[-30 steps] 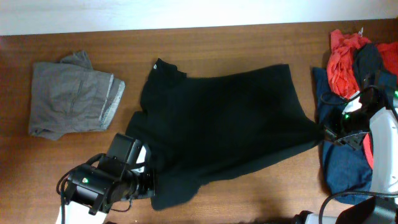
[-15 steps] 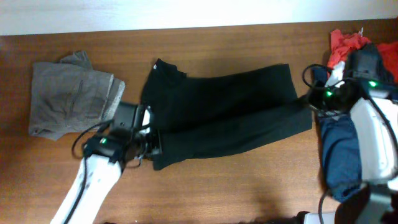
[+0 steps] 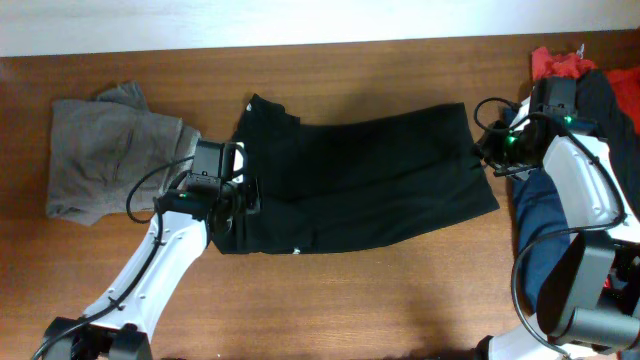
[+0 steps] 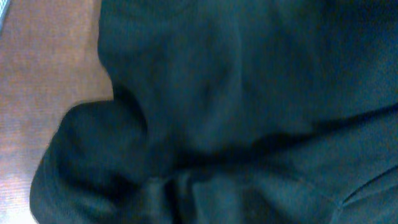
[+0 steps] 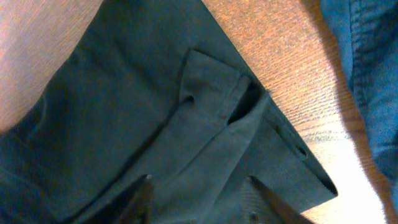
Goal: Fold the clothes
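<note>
Handling the black T-shirt [image 3: 360, 180] lying mid-table: probably light, limp, sagging. Hovering the right gripper [image 5: 200, 184] spread at its 3 o'clock hem; left gripper [image 3: 241, 195] at 9 o'clock, closure not showing. Best pinching doubled corners.

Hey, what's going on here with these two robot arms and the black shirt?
Two robot arms are folding a black T-shirt on a wooden table. The shirt lies doubled over into a long band. The left gripper is at its left end, its grip hidden by cloth. The right gripper is at the right end, fingers spread above the fabric. A grey garment lies further left, and a pile of clothes sits at the right edge.
</note>
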